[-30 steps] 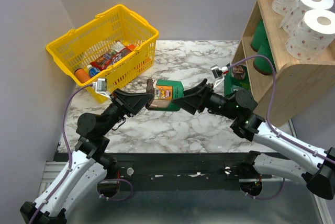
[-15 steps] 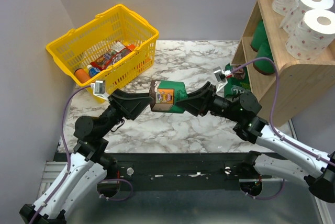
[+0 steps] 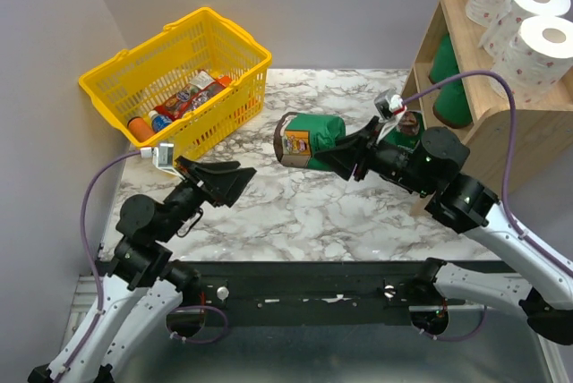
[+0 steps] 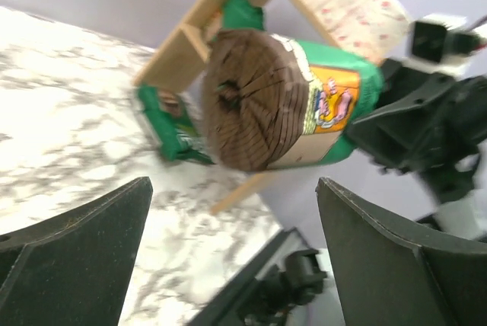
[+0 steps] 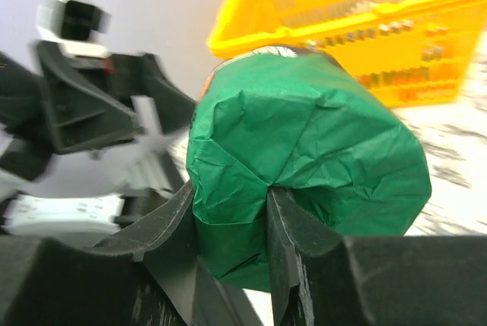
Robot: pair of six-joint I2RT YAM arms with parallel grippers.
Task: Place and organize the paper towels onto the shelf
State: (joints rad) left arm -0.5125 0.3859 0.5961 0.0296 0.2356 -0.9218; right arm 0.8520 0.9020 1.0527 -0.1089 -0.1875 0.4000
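The green roll (image 3: 311, 137) is clamped in right tool (image 3: 343, 156) — left tool (image 3: 238, 183) gapes apart.

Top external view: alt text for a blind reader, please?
Right claw holds a green paper-wrapped roll with a brown end above the marble table; the left claw is open and empty. Yellow plastic basket at left, wooden shelf with white rolls at right.
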